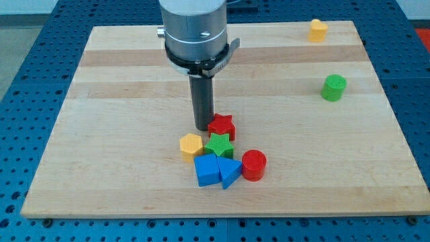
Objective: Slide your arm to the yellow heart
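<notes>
The yellow heart (318, 30) sits near the view's top right corner of the wooden board (121, 101). My tip (203, 128) stands near the board's middle, far to the left of and below the heart. The tip is right beside the left side of a red star (222, 126), touching or nearly touching it. A yellow hexagon (191, 145) lies just below the tip.
A cluster lies below the tip: a green star (219, 146), a blue cube (207, 170), a blue triangle (230, 173) and a red cylinder (254, 165). A green cylinder (333, 88) stands alone at the right, below the heart.
</notes>
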Controlling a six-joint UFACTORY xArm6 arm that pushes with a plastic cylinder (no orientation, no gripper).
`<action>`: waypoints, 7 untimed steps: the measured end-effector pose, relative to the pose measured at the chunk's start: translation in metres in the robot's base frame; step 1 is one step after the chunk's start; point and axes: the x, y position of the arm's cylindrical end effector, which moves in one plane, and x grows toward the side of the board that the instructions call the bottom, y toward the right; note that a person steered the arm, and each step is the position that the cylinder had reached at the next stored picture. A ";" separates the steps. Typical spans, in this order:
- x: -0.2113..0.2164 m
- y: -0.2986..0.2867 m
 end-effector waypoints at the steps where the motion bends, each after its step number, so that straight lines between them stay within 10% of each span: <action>1: -0.019 0.000; 7: -0.246 0.070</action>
